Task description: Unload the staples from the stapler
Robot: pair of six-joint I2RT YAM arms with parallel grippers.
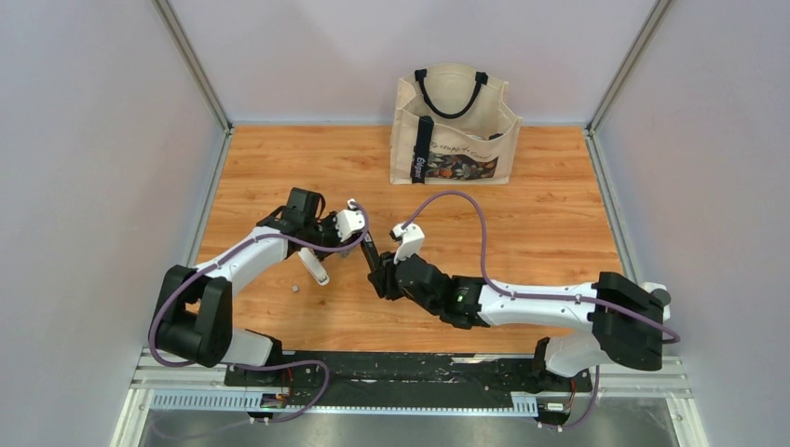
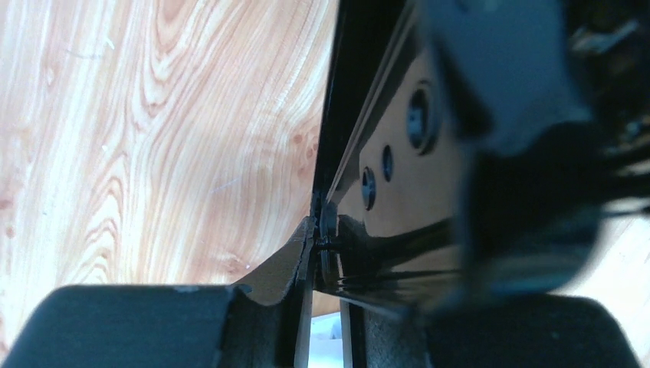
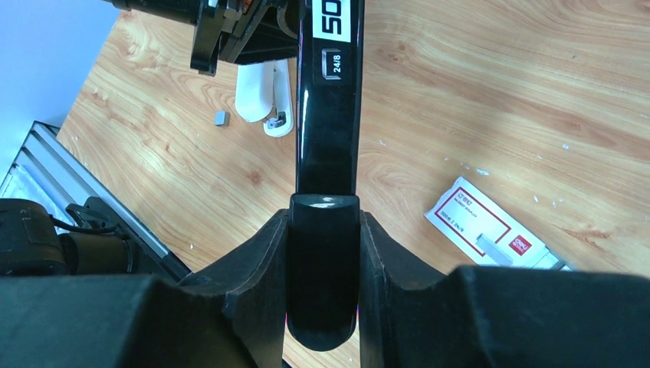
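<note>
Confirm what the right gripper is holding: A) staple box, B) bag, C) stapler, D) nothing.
C: in the right wrist view the right gripper is clamped on both sides of the black stapler.

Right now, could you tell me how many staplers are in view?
2: the black stapler clamped in the right pincer, and a small white stapler lying on the table near the left arm.
</note>
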